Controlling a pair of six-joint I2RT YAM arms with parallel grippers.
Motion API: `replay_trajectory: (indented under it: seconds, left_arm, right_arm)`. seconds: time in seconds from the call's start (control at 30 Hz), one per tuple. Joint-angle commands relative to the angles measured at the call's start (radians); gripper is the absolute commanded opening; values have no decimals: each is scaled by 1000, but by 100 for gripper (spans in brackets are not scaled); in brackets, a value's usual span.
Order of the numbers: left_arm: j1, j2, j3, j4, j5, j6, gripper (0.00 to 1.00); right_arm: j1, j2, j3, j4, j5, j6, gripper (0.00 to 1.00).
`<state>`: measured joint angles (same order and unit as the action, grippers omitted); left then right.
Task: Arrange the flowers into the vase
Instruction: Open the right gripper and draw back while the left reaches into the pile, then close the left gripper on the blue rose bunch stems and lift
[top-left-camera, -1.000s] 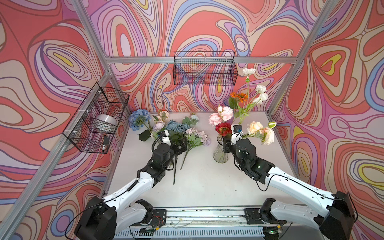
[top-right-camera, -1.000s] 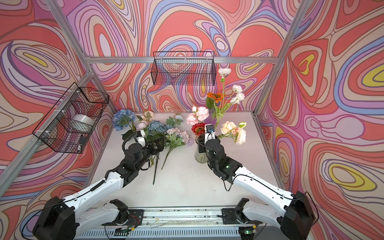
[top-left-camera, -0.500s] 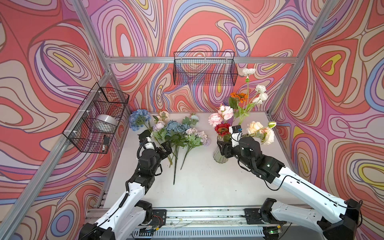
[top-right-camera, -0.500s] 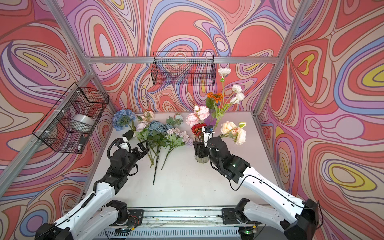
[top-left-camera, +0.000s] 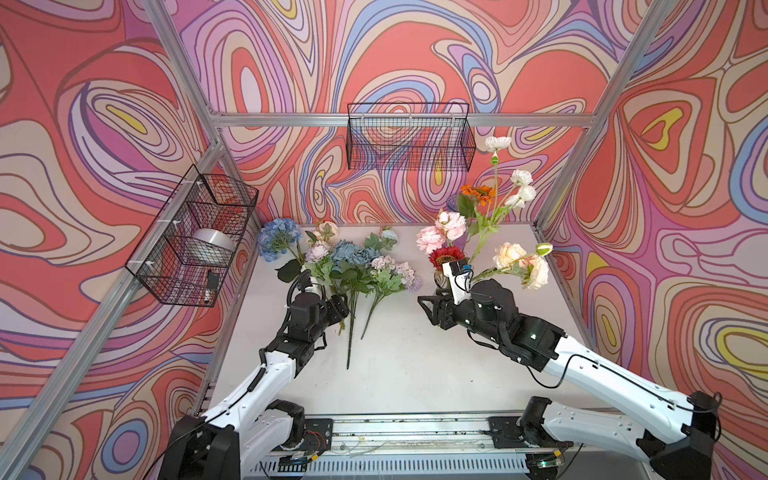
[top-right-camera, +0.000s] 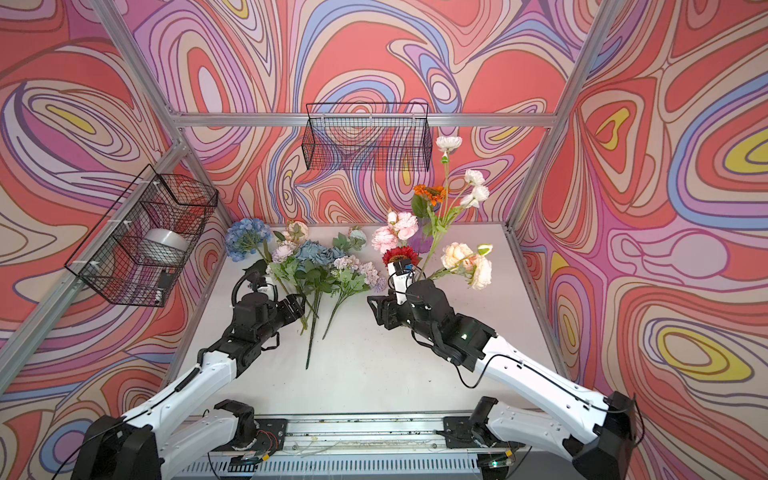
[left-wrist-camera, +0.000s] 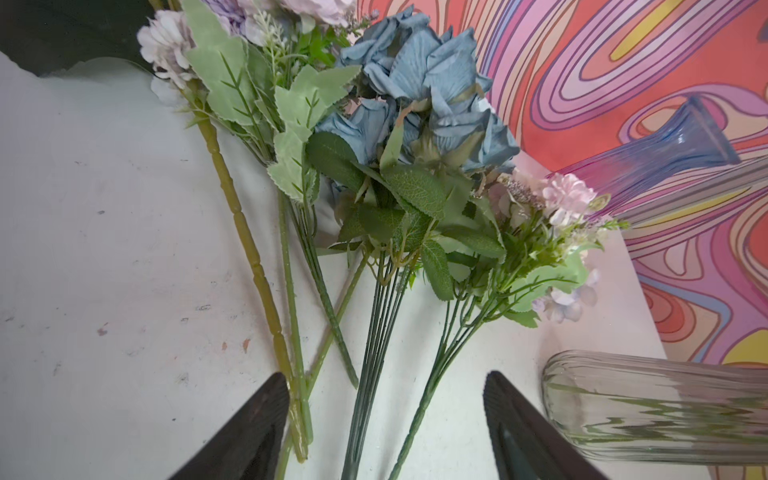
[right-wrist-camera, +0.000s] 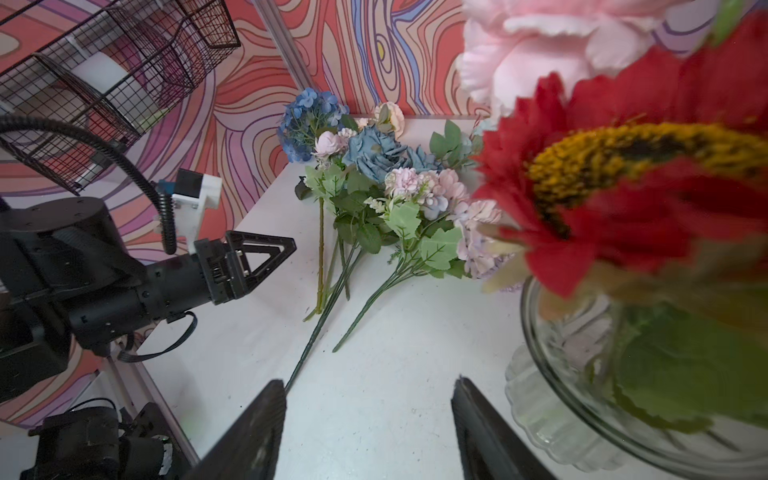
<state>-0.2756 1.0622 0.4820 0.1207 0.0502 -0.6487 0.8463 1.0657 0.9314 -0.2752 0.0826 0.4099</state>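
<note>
A pick-up is in hand. Nearest, the left gripper (left-wrist-camera: 384, 382) hangs low, jaws spread astride the stem ends of the flowers (top-left-camera: 353, 266) lying on the table (top-left-camera: 407, 374). Its next move is probably to close on one stem. The right gripper (right-wrist-camera: 368, 386), spread and empty, sits beside the part-filled vase (right-wrist-camera: 582, 395), farther back.

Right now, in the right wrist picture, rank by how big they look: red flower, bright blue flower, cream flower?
1. red flower, but it's nearest the camera, so real size is unsure
2. bright blue flower
3. cream flower
</note>
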Motion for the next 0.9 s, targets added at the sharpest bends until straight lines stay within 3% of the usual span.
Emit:
replay_trajectory:
  seconds: [0.0,0.3,0.87]
  left_arm:
    - [-34,84,114,-67,-34,114,74]
    - [-82,325,329,-293,-108,228,65]
    - [-142,562,445,-434,-145,249,50]
  right_arm:
    - [8,44,2,83,-39,11,66]
    - [9,79,-4,127,-27,11,66]
    - [9,82,-16,145,-7,4,66]
